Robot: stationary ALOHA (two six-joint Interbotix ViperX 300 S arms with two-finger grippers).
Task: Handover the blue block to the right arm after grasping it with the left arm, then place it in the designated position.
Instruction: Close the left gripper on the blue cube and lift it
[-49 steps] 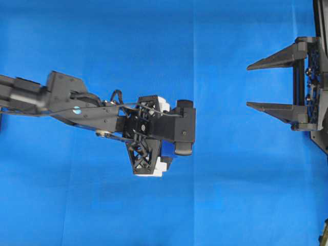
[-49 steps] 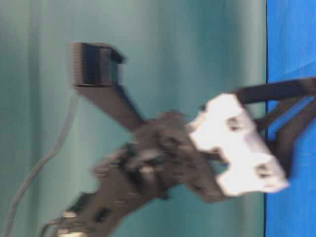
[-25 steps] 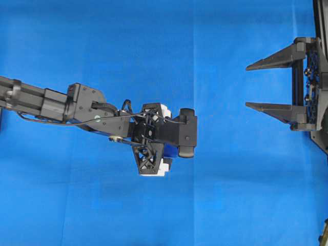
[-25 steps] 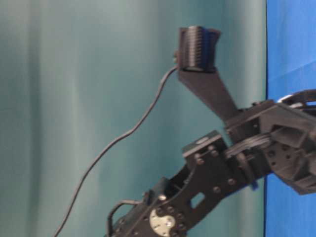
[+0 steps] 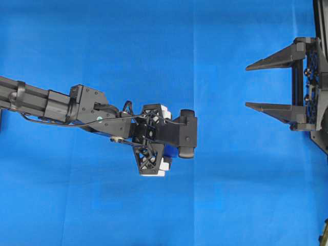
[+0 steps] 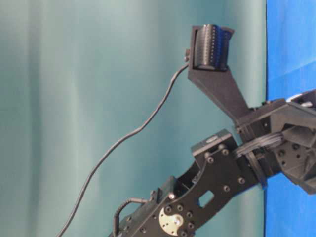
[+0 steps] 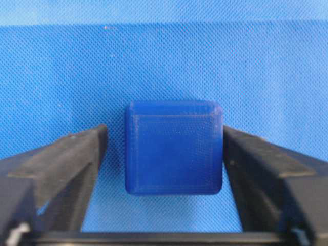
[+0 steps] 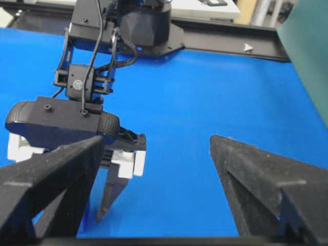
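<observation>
On my left wrist feed the small dark-blue cube with rounded edges (image 7: pixel 174 147) sits on the blue cloth (image 7: pixel 164 56) squarely between the two pointed black fingers (image 7: pixel 66 164) of the left arm's gripper (image 7: pixel 165 154); there is a thin strip of cloth showing between the cube and the finger on the left of that feed, and the finger on the other side looks to be at or almost at the cube's face, so I read the pincer as partly narrowed around the block with no firm clamp that I can confirm. From overhead the black left arm (image 5: pixel 56 105) reaches in from the left edge of the cloth toward its middle, its gripper (image 5: pixel 165 149) pointed down with the white plastic pieces (image 5: pixel 164 165) at the finger bases and the black wrist camera (image 5: pixel 185 134) on top; a sliver of dark blue peeks out just beneath that camera, so the cube lies a little left of the cloth's centre. The right arm's gripper (image 5: pixel 256 86) waits well apart at the right edge of the cloth, its two pointed black fingers (image 5: pixel 271 57) spread wide with nothing between them. On the right wrist feed those fingers (image 8: pixel 266 179) frame bare cloth, with the left gripper beyond them
</observation>
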